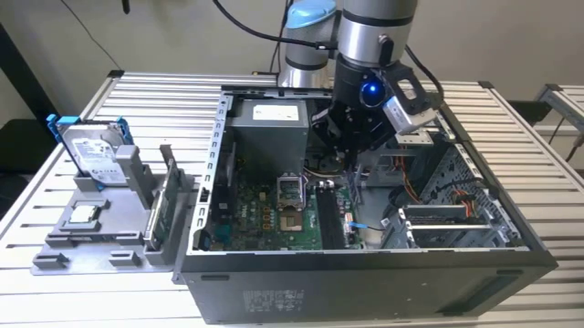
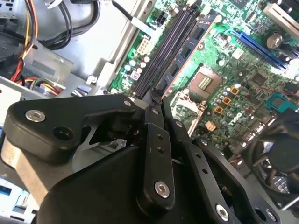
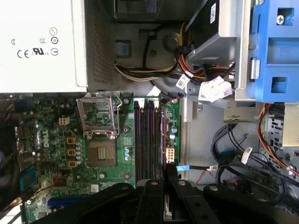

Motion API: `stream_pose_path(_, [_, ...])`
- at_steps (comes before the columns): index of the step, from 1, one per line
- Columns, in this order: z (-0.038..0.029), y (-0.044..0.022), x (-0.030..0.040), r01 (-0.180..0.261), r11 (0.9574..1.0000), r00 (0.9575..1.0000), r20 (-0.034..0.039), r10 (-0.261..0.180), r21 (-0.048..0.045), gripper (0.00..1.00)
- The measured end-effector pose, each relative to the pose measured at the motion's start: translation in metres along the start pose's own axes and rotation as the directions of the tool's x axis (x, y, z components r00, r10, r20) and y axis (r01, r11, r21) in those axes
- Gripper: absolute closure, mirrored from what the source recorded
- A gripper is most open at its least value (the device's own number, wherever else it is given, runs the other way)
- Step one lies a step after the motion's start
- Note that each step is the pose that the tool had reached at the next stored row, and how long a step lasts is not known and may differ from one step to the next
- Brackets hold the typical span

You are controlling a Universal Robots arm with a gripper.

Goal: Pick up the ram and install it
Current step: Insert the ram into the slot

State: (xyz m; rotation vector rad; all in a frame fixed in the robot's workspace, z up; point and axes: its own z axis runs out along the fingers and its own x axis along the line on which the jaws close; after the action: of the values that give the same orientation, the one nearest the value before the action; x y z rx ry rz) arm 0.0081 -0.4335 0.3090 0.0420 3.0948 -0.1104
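The arm is reached down from above into the open computer case [image 1: 365, 287] on the tabletop [image 1: 164, 96], wrist pointed straight down over the motherboard [image 1: 264, 219]. The end effector [image 1: 351, 164] is clenched nearly flat, its fingers [image 2: 140, 107] gripping the ram [image 1: 353, 190], a thin dark stick seen edge-on. The ram is held inside the case, just above the black memory slots [image 3: 148, 140] and beside the processor socket [image 3: 102, 154].

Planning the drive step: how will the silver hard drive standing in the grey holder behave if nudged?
The hard drive looks rigid and metal-cased, probably heavy for its size. Standing on edge, it might tip, though the grey holder braces its base.
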Motion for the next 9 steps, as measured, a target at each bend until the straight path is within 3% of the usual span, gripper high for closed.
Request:
stream_pose_path(7, [0.0114, 0.0039, -0.0027, 0.0, 0.9999, 1.0, 0.0003, 0.0, 0.0119, 0.86])
stream_pose_path(9, [0.014, 0.0041, -0.0027, 0.001, 0.9998, 1.0, 0.0008, -0.001, 0.0194, 0.86])
